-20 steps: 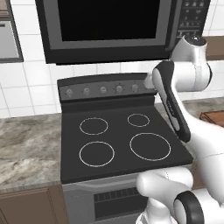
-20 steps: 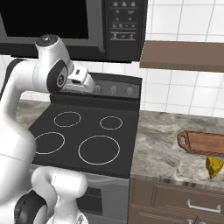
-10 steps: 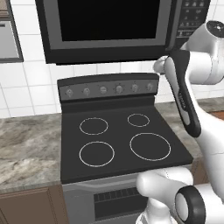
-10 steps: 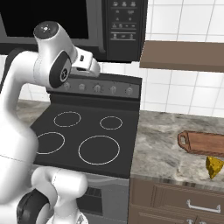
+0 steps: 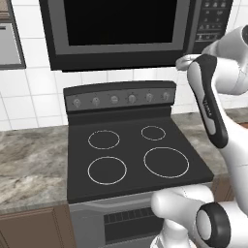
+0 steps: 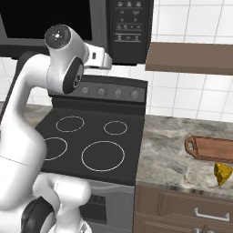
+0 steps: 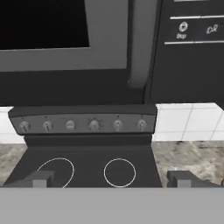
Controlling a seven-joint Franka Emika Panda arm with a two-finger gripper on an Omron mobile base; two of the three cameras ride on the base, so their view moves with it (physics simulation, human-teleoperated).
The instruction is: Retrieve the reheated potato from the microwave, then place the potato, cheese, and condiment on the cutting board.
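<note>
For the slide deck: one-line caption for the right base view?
Arm raised toward the closed microwave above the stove; cutting board and cheese wait on the counter.

We see the microwave mounted above the black stove, its dark glass door closed and its button panel at the right end. Our white arm rises from the lower right and bends up beside the stove, its upper part reaching the level of the microwave's lower right corner. The stove's four burner rings lie bare below a row of knobs, with grey stone counter to the left and white tile wall behind.
</note>
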